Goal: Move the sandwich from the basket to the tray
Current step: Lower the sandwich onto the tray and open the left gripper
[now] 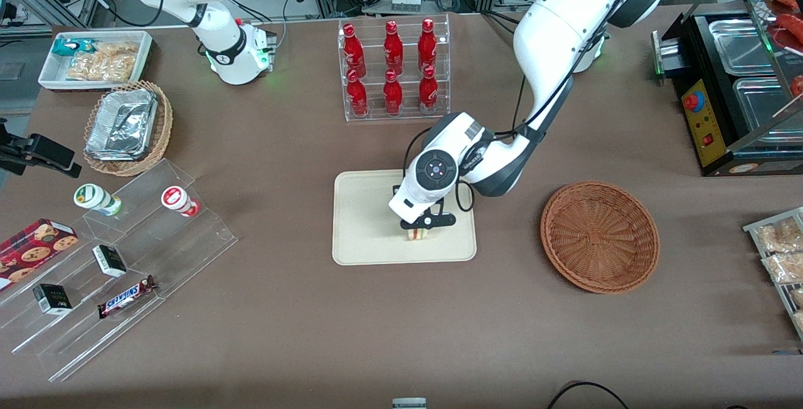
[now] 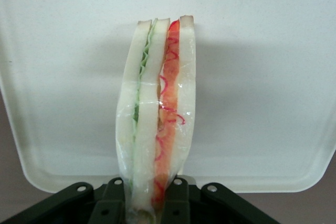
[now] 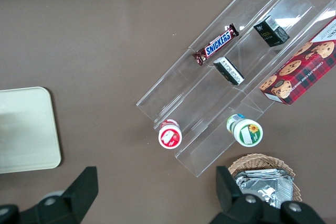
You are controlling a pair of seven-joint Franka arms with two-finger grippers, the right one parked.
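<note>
My left gripper (image 1: 419, 227) is over the cream-beige tray (image 1: 364, 233), low above its surface, and is shut on the sandwich (image 1: 418, 233). In the left wrist view the clear-wrapped sandwich (image 2: 157, 114) stands on edge between the black fingers (image 2: 177, 203), with pale bread, green filling and red-pink filling in layers, and the tray (image 2: 262, 77) lies under it. I cannot tell whether the sandwich touches the tray. The reddish-brown wicker basket (image 1: 599, 236) sits empty toward the working arm's end of the table, apart from the tray.
A clear rack of red bottles (image 1: 393, 67) stands farther from the front camera than the tray. Clear stepped shelves (image 1: 119, 258) with snacks, a tan basket of foil containers (image 1: 125, 127) and a white bin (image 1: 94, 58) lie toward the parked arm's end. A black food warmer (image 1: 734, 83) stands at the working arm's end.
</note>
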